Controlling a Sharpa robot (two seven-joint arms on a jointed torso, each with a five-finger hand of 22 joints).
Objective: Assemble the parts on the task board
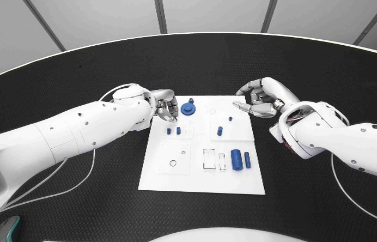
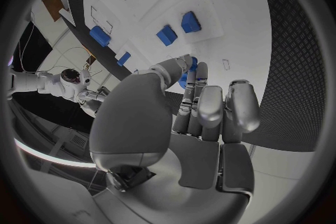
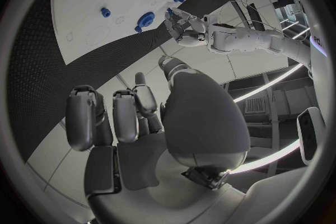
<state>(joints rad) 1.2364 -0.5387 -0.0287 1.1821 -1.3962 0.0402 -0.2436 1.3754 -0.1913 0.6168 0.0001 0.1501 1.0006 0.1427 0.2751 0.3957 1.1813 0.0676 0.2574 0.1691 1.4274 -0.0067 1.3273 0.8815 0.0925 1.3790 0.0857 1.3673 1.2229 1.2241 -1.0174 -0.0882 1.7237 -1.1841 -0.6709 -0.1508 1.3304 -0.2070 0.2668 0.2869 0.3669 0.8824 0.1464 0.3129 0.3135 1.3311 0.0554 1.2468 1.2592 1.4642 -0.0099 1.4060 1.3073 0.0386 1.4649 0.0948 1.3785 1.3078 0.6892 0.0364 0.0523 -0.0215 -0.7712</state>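
The white task board (image 1: 236, 183) lies in the middle of the black table. My left hand (image 1: 163, 107) hovers over the board's far left corner, just left of a round blue part (image 1: 188, 109). Its thumb and a finger pinch a small blue part (image 2: 189, 74), also seen at its fingertips (image 3: 169, 10). My right hand (image 1: 263, 99) is at the board's far right corner, fingers curled in with nothing in them (image 3: 133, 117). Two short blue pegs (image 1: 174, 131) stand near the left hand, and another peg (image 1: 220, 130) stands mid-board. Two blue cylinders (image 1: 241, 159) lie nearer me on the right.
Empty outlined slots (image 1: 211, 159) and a ring outline (image 1: 174, 163) mark the board's near half. A cable (image 1: 78, 179) trails from my left arm across the table on the left. The round table's pale edge (image 1: 94, 47) curves behind the board.
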